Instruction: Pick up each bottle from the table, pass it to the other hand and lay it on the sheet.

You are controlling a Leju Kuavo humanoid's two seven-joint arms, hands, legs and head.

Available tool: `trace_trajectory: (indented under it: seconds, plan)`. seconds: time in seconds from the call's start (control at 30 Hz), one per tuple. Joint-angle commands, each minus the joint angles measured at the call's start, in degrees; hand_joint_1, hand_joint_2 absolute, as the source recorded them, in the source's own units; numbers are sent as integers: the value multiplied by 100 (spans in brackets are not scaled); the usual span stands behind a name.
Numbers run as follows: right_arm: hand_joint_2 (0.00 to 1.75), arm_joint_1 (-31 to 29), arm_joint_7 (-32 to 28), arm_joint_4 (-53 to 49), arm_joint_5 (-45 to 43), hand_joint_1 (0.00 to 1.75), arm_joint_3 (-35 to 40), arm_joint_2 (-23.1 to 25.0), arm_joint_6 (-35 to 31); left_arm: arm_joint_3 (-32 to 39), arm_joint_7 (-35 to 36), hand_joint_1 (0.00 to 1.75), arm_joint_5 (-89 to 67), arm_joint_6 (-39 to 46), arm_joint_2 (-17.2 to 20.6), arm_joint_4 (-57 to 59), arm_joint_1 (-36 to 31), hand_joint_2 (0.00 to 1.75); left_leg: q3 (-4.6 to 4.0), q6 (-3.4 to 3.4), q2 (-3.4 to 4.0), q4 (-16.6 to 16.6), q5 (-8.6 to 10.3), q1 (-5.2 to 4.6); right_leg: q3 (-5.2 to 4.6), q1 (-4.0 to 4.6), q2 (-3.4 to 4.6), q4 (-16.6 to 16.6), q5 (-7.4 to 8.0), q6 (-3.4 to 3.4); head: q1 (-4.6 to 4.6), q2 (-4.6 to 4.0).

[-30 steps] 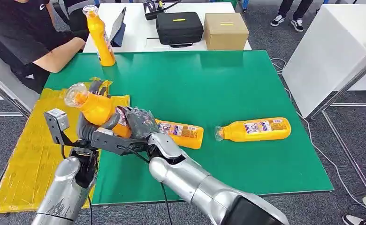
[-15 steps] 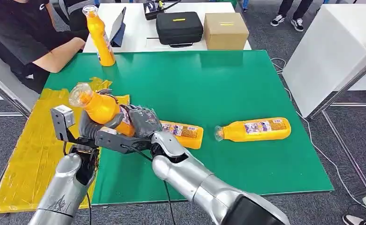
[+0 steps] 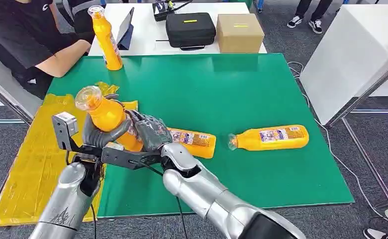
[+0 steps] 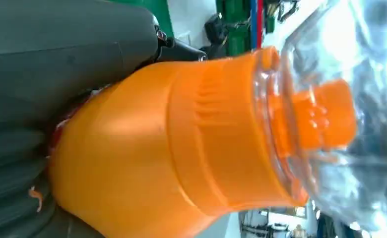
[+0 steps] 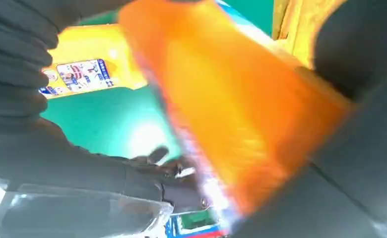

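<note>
Head view has both hands on one orange bottle (image 3: 107,117), tilted above the table edge: left hand (image 3: 102,133) wraps its shoulder, right hand (image 3: 149,132) grips its lower body. Beyond the right hand lie two more bottles (image 3: 194,142). Left wrist view adds the clear cap (image 4: 325,114) over an orange nozzle.

Orange bottles (image 3: 110,117) carry blue-and-white labels (clear caps on top). The table (image 3: 242,89) is green, the sheet (image 3: 28,169) yellow. A black case (image 3: 190,29) sits beside a brown box (image 3: 239,32).
</note>
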Motion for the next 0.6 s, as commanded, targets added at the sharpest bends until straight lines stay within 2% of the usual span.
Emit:
trace_trajectory:
  seconds: [0.03,0.17,0.27,0.37,0.43,0.47,0.57,0.6]
  plan:
    - [0,567,-173,-2774,-39,0,-1534,-756,526,608,-249,175,-320,602,207,-94,-175,175,2,-16,-16,12,-10,8,12,7,-18,6,-13,-5,-4,0]
    - [0,608,-242,-2674,50,0,-1549,-656,466,597,-272,175,-412,661,167,-66,-193,175,27,-24,-8,9,-20,5,37,5,-8,2,-20,-6,-2,0]
    - [0,777,-291,-3179,53,0,-1857,-740,313,690,-351,175,-785,1050,146,141,-316,175,9,-17,-20,4,-9,5,22,5,-21,-1,-13,-4,0,0]
    - [0,1025,-245,-3728,-62,0,-2199,-807,691,873,-446,175,-1457,1572,167,686,-775,175,19,-24,-31,12,-17,8,35,7,-33,5,-24,-7,-2,0]
    - [0,1079,-204,-3820,-19,0,-2271,-778,772,867,-494,175,-2035,2141,180,885,-989,175,14,-25,-41,16,-15,11,34,10,-43,6,-25,-7,-4,0]
    - [0,1112,-199,-3854,14,0,-2299,-756,786,796,-496,175,-2534,2597,200,1026,-1093,175,-4,-12,-24,4,-1,6,5,5,-24,-1,-7,-3,-2,0]
    - [0,1141,-175,-3839,51,0,-2219,-798,827,413,-234,175,-4210,3964,273,1659,-1371,175,11,-20,-20,8,-10,5,21,5,-22,5,-15,-6,-7,0]
    - [0,1127,-222,-3784,-25,0,-2179,-821,796,892,-175,175,-5393,4013,108,1722,-1368,175,1,-12,-19,1,-1,5,11,6,-24,-3,-6,-3,-2,0]
